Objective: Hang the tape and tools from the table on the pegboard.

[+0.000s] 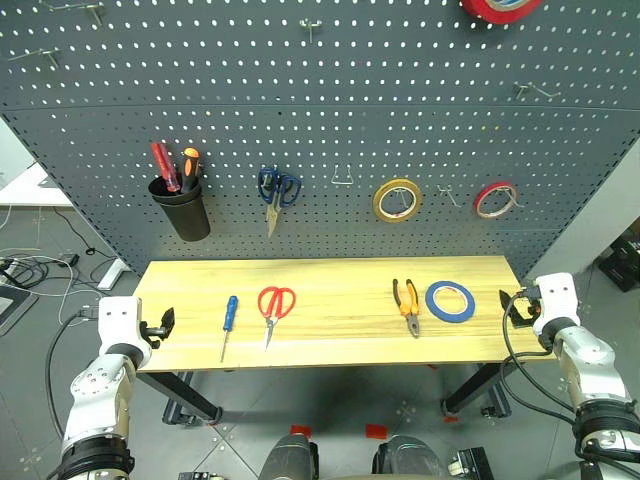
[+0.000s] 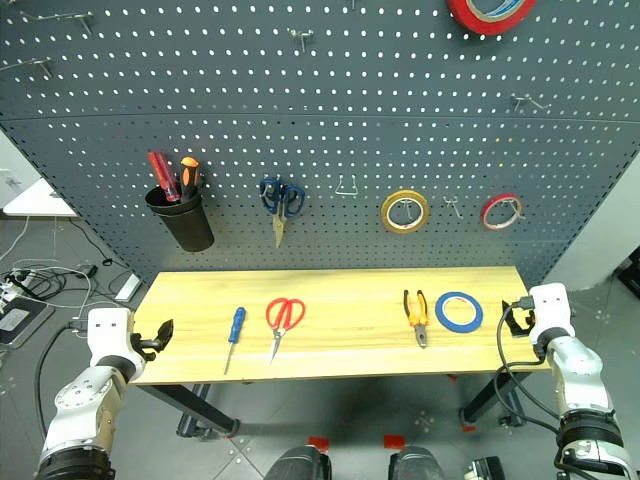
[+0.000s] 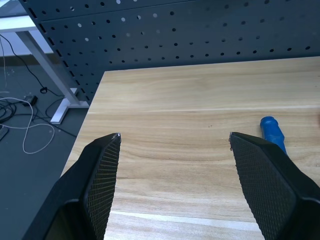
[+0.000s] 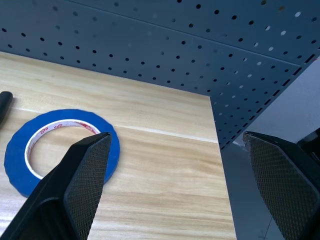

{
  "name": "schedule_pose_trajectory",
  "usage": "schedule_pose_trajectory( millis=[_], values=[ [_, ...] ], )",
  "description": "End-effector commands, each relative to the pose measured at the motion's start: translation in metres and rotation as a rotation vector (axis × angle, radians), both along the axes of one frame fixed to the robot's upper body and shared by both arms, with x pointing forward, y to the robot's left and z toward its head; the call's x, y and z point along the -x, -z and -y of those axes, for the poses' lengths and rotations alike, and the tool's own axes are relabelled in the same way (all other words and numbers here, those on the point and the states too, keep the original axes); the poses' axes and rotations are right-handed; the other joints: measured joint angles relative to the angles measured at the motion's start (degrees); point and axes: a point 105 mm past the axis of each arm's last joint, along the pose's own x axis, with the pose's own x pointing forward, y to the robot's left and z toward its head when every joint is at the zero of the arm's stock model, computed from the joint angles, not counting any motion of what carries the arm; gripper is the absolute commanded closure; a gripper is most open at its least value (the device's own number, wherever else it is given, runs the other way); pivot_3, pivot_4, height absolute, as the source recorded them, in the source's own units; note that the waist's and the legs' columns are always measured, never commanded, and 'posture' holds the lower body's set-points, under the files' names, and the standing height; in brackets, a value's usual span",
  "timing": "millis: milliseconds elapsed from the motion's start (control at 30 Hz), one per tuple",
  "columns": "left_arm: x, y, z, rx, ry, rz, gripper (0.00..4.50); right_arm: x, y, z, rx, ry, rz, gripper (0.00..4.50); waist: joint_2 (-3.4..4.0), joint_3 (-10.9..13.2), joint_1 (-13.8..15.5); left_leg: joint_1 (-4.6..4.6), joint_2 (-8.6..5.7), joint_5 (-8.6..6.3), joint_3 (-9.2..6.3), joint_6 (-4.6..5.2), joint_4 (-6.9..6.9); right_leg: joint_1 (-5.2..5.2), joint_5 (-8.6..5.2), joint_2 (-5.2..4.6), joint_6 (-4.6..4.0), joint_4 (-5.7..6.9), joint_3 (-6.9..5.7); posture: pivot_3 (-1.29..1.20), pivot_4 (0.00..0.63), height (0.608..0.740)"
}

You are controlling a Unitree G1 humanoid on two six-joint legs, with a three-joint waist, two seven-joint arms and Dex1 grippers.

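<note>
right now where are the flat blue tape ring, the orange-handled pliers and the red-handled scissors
flat blue tape ring (image 1: pixel 450 301), left eye view, on its band
orange-and-black-handled pliers (image 1: pixel 407 300), left eye view, on a handle
red-handled scissors (image 1: pixel 277 301), left eye view, on the handle loops

The left arm (image 1: pixel 100 395) is made of round silver-grey metal parts joined one after another. A white boxy block (image 1: pixel 118 320) sits at its wrist. A black cable runs along its outer side. The right arm (image 1: pixel 590 380) looks the same, with a white block (image 1: pixel 556 297) at the wrist and black cables looping beside it. The fingers (image 3: pixel 102 175) of each gripper are black, flat and pointed, with a fine criss-cross pattern on the inner faces.
</note>
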Motion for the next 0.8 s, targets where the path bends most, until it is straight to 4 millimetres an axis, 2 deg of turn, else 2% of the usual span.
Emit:
schedule_pose_trajectory(
  millis=[33, 333, 533, 600, 700, 800],
  values=[
    [-0.004, -0.015, -0.003, -0.031, -0.003, 0.058, 0.84, -0.008, -0.018, 0.001, 0.014, -0.009, 0.066, 0.00, 0.00, 0.0, 0.0, 0.00, 0.00, 0.00, 0.00, 0.00, 0.00, 0.00, 0.00, 0.00, 0.00, 0.00, 0.00, 0.09, 0.038, 0.740],
    [-0.006, -0.019, -0.001, -0.106, 0.018, 0.070, 0.84, -0.007, -0.015, -0.002, 0.006, -0.026, 0.045, 0.00, 0.00, 0.0, 0.1, 0.00, 0.00, 0.00, 0.00, 0.00, 0.00, 0.00, 0.00, 0.00, 0.00, 0.00, 0.01, 0.09, 0.040, 0.740],
    [-0.006, -0.029, -0.002, -0.101, 0.005, 0.125, 0.84, -0.002, -0.014, -0.013, 0.011, -0.082, 0.036, 0.00, -0.01, 0.0, 0.1, 0.00, 0.00, -0.01, 0.00, 0.01, 0.00, 0.00, 0.00, 0.00, 0.00, 0.00, 0.01, 0.08, 0.055, 0.740],
    [-0.005, -0.029, -0.003, -0.127, 0.004, 0.109, 0.84, 0.000, -0.014, -0.015, 0.035, -0.092, 0.023, 0.00, -0.08, 0.1, 0.1, 0.01, 0.00, -0.01, 0.00, 0.01, 0.00, 0.00, 0.00, 0.00, 0.00, 0.00, 0.02, 0.08, 0.079, 0.740],
    [-0.004, -0.025, 0.001, -0.060, 0.003, 0.106, 0.84, 0.003, -0.011, -0.022, 0.051, -0.127, -0.007, 0.00, -0.21, 0.6, 0.0, 0.04, 0.02, -0.01, 0.00, 0.01, 0.00, 0.01, 0.00, -0.01, 0.00, 0.01, 0.02, 0.08, 0.090, 0.740],
    [0.000, -0.021, 0.007, -0.075, 0.022, 0.077, 0.84, 0.009, -0.008, -0.032, 0.081, -0.171, -0.072, 0.00, -0.22, 1.6, -0.1, 0.08, 0.04, -0.02, 0.01, 0.03, 0.01, 0.05, -0.01, -0.02, -0.01, 0.00, 0.03, 0.05, 0.136, 0.740]
  ],
)
